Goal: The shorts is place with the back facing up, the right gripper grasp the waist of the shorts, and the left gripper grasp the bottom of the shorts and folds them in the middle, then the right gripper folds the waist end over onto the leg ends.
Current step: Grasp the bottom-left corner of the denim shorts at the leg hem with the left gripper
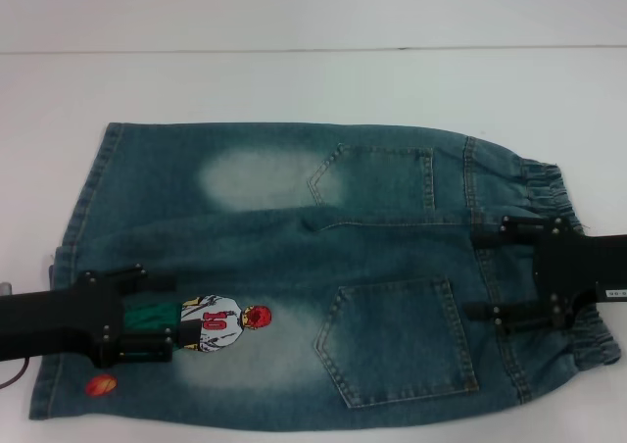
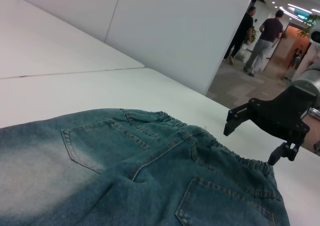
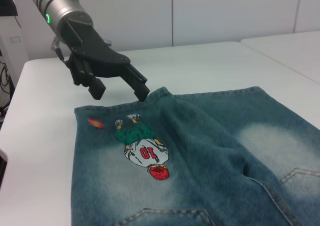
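Your one pair of denim shorts (image 1: 323,276) lies flat on the white table (image 1: 294,80), two back pockets up. Left gripper (image 1: 162,316) hovers wide over the leg hem; right gripper (image 1: 485,274) hovers wide over the waistband, both empty.

Faded denim shorts (image 1: 323,267) lie flat, back pockets up, waist rightward.

My black two-fingered left gripper (image 1: 165,314) sits at lower left of the head view, fingers spread. My black right gripper (image 1: 487,274) reaches in from mid-right, fingers also apart.
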Robot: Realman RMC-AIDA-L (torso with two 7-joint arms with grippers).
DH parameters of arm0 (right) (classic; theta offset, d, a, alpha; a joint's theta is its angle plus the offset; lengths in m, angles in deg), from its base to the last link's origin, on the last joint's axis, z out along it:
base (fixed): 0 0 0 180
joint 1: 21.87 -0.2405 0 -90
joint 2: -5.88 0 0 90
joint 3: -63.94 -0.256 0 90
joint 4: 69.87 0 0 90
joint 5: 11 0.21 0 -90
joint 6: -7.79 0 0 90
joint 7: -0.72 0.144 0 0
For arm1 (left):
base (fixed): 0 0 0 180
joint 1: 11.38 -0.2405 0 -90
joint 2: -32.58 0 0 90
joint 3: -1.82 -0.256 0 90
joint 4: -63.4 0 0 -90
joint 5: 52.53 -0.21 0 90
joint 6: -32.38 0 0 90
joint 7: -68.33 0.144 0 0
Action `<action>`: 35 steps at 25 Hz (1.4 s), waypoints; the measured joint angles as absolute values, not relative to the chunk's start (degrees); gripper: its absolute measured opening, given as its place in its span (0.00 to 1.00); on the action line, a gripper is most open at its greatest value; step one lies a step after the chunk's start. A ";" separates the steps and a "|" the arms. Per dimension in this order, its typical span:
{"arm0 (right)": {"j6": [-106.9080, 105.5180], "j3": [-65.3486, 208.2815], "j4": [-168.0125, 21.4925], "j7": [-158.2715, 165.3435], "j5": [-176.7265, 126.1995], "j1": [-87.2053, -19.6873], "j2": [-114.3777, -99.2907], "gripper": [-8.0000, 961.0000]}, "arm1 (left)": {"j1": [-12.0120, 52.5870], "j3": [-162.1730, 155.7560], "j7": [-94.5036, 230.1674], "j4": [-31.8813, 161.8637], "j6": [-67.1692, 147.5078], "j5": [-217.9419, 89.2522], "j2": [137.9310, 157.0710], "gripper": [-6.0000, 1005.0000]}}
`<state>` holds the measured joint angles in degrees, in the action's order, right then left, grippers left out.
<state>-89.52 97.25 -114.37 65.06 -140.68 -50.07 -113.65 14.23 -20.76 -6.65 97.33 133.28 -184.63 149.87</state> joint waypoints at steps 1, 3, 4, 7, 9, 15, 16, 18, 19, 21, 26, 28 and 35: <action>-89.52 97.25 -114.23 64.99 -140.68 -50.10 -113.65 0.94 | 14.21 -20.76 -6.68 97.33 133.30 -184.63 149.87 0.90; -89.51 97.25 -113.86 64.83 -140.71 -50.19 -113.65 0.94 | 14.20 -20.76 -6.96 97.33 133.30 -184.63 149.86 0.89; -89.51 97.25 -113.73 64.72 -140.77 -50.26 -113.65 0.94 | 14.19 -20.76 -7.11 97.33 133.31 -184.63 149.86 0.89; -89.50 97.25 -113.66 64.70 -140.91 -50.34 -113.65 0.94 | 14.20 -20.76 -7.26 97.33 133.57 -184.63 149.85 0.89; -89.50 97.25 -113.64 64.70 -140.92 -50.34 -113.66 0.94 | 14.19 -20.76 -7.26 97.33 133.57 -184.63 149.83 0.89; -89.50 97.25 -113.63 64.70 -140.96 -50.30 -113.65 0.94 | 14.22 -20.76 -7.26 97.33 133.34 -184.63 149.83 0.88; -89.50 97.25 -113.63 64.70 -140.97 -50.26 -113.65 0.94 | 14.22 -20.76 -7.34 97.33 133.33 -184.63 149.83 0.88; -89.48 97.25 -113.63 64.70 -140.97 -50.17 -113.65 0.94 | 14.26 -20.76 -7.95 97.49 133.27 -184.63 149.83 0.88; -89.42 97.25 -113.63 64.70 -140.95 -50.10 -113.65 0.94 | 14.32 -20.76 -8.59 97.78 133.24 -184.63 149.84 0.88; -89.32 97.13 -113.63 64.70 -140.88 -49.96 -113.65 0.94 | 14.45 -20.76 -9.75 98.57 133.39 -184.63 149.99 0.87; -89.22 96.73 -113.69 64.70 -140.76 -49.68 -113.65 0.94 | 14.34 -20.45 -13.37 102.56 134.94 -184.27 150.56 0.87; -89.15 96.69 -113.94 64.71 -140.75 -49.51 -113.65 0.94 | 14.34 -20.56 -15.18 103.81 135.20 -184.38 150.57 0.87; -88.09 96.62 -114.32 64.38 -140.54 -49.21 -113.65 0.94 | 14.13 -20.82 -25.26 111.36 139.12 -186.45 150.16 0.86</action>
